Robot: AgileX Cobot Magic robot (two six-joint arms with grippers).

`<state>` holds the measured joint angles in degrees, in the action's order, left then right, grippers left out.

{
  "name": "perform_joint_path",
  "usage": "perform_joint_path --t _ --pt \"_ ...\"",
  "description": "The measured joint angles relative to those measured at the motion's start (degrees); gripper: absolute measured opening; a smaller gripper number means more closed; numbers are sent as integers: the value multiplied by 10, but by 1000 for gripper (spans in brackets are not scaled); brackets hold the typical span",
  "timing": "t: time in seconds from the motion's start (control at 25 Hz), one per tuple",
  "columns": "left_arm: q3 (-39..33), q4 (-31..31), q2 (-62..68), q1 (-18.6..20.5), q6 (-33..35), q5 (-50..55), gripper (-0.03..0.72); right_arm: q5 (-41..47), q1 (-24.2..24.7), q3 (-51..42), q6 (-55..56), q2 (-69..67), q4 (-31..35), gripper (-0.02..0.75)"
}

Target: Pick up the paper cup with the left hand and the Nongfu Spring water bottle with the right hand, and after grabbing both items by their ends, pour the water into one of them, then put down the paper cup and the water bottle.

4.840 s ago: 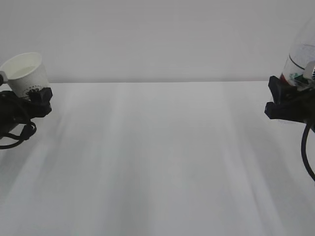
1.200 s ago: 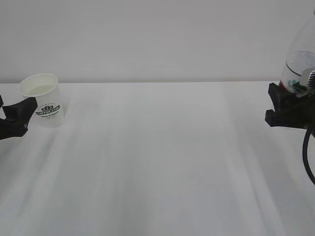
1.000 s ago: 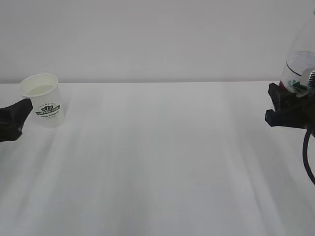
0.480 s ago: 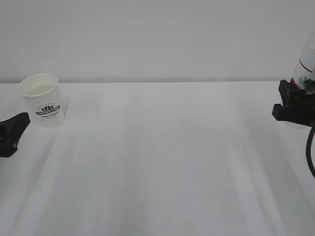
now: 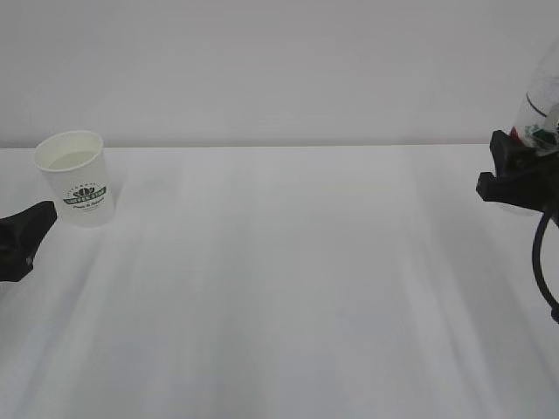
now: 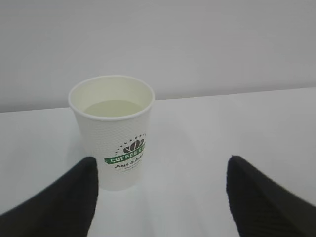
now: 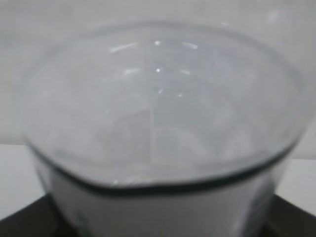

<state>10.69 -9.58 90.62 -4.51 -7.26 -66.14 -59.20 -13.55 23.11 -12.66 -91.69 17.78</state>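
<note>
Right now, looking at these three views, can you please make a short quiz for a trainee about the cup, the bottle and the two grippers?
1. True or false: the left gripper is clamped on the paper cup.
2. Multiple choice: where is the Nongfu Spring water bottle? A) lying flat at the middle of the table B) in the right gripper, at the right edge of the exterior view C) standing next to the cup
3. Short answer: what does the left wrist view show inside the cup?

Key
1. False: the cup stands free on the table, ahead of open jaws.
2. B
3. Water, looking pale yellowish, filling the cup fairly high.
</note>
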Motion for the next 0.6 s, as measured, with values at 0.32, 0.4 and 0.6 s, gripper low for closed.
perform_joint_path --t 0.32,0.4,0.6 --pt "0 -1 0 0 0 0 589 0 0 59 0 -80 0 473" --pt "0 -1 0 0 0 0 588 0 0 73 0 -99 0 473" --pt "0 -1 0 0 0 0 587 0 0 114 0 -143 0 473"
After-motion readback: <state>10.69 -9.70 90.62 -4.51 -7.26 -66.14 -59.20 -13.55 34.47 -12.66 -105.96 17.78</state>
